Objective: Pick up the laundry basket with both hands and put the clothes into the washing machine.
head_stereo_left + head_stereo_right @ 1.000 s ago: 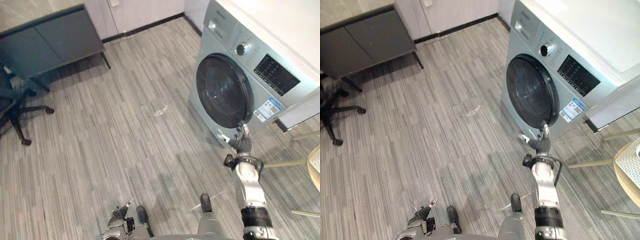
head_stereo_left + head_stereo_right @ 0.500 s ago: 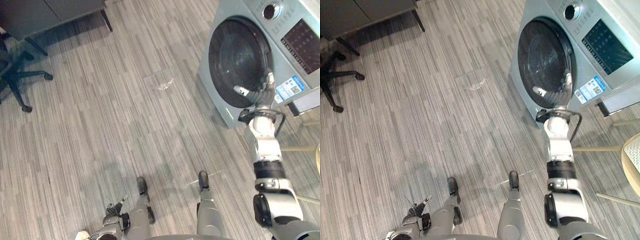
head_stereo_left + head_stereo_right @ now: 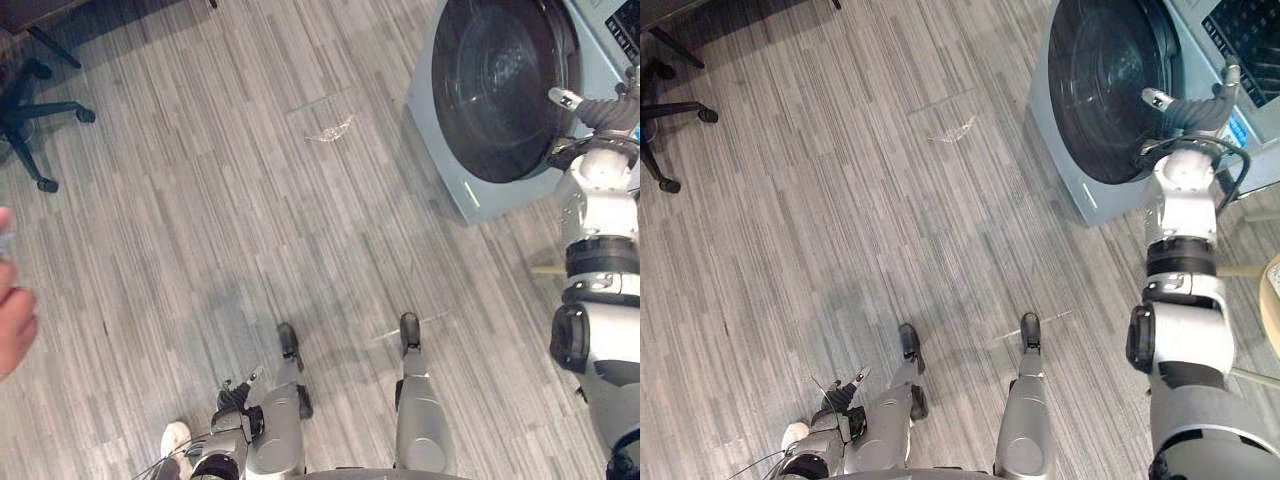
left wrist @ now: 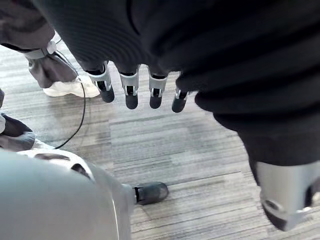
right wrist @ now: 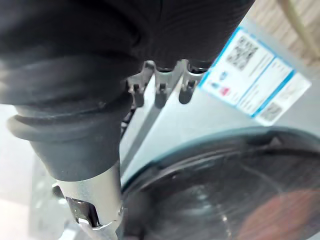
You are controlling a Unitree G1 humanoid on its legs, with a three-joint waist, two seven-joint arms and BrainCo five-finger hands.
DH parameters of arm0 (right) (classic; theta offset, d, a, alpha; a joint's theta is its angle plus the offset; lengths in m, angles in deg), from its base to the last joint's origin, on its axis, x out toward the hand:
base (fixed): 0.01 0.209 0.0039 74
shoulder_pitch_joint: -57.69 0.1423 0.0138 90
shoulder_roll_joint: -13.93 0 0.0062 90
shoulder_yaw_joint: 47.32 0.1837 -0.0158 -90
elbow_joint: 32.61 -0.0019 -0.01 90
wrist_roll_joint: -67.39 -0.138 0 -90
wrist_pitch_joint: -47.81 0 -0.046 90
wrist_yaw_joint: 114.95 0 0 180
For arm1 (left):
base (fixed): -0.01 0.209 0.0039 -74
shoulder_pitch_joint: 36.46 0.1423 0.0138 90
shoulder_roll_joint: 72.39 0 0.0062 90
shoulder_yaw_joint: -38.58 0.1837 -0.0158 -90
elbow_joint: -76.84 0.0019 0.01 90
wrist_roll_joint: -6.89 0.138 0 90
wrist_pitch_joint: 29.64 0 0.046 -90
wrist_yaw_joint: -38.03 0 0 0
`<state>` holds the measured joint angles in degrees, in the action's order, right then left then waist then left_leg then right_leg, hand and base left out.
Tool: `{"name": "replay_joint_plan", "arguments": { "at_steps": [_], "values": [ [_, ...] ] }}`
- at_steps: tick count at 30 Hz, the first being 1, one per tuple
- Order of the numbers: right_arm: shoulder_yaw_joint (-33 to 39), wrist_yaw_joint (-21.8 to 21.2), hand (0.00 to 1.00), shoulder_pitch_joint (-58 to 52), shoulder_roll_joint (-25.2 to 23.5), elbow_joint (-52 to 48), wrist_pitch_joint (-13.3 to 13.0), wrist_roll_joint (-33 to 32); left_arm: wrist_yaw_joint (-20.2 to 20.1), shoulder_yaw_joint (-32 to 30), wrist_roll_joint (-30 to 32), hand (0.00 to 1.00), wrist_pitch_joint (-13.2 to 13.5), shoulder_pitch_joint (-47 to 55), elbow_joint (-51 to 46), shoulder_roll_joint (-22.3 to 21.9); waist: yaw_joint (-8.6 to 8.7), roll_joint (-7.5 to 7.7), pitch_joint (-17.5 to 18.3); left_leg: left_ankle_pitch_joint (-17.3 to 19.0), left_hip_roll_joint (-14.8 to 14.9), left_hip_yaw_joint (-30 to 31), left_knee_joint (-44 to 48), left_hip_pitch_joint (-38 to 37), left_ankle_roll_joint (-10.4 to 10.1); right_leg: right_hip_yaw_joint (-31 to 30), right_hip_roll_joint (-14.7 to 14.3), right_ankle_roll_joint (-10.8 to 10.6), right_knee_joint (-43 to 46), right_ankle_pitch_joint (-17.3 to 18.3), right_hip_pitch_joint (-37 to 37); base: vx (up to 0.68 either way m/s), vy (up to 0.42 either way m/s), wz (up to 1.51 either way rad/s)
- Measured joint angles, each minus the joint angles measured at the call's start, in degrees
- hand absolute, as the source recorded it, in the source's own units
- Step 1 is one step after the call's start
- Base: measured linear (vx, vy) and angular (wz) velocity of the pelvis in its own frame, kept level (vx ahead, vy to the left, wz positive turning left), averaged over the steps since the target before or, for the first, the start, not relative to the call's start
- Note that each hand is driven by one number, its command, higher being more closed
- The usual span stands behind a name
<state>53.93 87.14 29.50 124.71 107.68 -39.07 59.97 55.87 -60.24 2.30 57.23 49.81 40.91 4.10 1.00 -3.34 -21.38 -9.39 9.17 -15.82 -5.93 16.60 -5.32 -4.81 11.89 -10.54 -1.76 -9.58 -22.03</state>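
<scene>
Washing machine (image 3: 1058,165) stands on striped floor (image 3: 200,200), round dark door (image 3: 1105,85) shut. Right hand (image 3: 1196,110) raised at door rim, next to machine's label (image 5: 260,85); fingers (image 5: 159,95) straight, side by side, thumb apart, holding nothing. Left hand (image 3: 235,397) low, well apart from machine; fingers (image 4: 131,95) relaxed, empty. Person's hand (image 3: 12,312) far from machine.

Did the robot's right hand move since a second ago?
Yes. The right hand was below the lower rim of the washing machine door; now it is higher, beside the door's side edge.
</scene>
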Motion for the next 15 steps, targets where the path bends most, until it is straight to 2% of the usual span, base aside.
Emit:
{"name": "replay_joint_plan", "arguments": {
  "at_steps": [4, 6, 9, 12, 15],
  "values": [
    [1.4, -1.2, 0.00, 3.6, 2.2, 6.6, 0.7, -1.2, -0.1, 2.1, -1.0, 0.00, 0.1, 0.0, 0.0, 0.1, 0.14, -1.86, -1.0, -0.2, 0.0, 0.2, 0.0, 0.4, 0.1, -0.1, -0.1, 0.0, 0.0, -0.3, -0.5, -0.04, 0.001, -0.04],
    [2.3, -1.7, 0.00, 5.5, 2.8, 10.2, 1.2, -1.6, -0.2, 3.4, -1.5, 0.00, 0.5, 0.1, -0.1, 0.3, 0.37, -2.32, -1.3, -0.5, 0.0, 0.3, 0.0, 1.3, -0.2, -0.2, -0.1, -0.1, 0.0, -0.4, -1.6, 0.00, 0.000, 0.00],
    [2.4, -2.4, 0.00, 6.4, 4.5, 12.0, 1.8, -2.1, -0.3, 5.5, -1.8, 0.00, 1.3, 0.1, -1.8, 0.4, 0.56, -2.80, -2.7, -1.1, 0.0, 0.8, 0.0, 1.9, -0.3, 0.1, -0.1, 0.0, 0.0, -0.4, -1.9, -0.01, 0.000, 0.07],
    [2.1, -2.5, 0.00, 8.9, 5.7, 13.8, 1.8, -3.5, -0.4, 8.2, -2.1, 0.00, 1.8, 0.1, -3.3, 0.6, 0.68, -3.89, -3.8, -1.4, 0.0, 1.6, 0.0, 3.1, -0.3, 0.9, 0.0, 0.0, -0.1, -0.4, -2.5, -0.01, 0.002, 0.11],
    [0.5, -3.2, 0.00, 10.8, 7.1, 14.3, 1.7, -3.8, -0.4, 10.3, -2.8, 0.00, 2.4, 0.1, -4.7, 0.6, 0.23, -4.79, -4.7, -1.6, 0.0, 2.1, 0.0, 4.6, -0.4, 1.5, 0.0, -0.1, -0.3, -0.6, -3.5, -0.02, 0.001, 0.11]
  ]
}}
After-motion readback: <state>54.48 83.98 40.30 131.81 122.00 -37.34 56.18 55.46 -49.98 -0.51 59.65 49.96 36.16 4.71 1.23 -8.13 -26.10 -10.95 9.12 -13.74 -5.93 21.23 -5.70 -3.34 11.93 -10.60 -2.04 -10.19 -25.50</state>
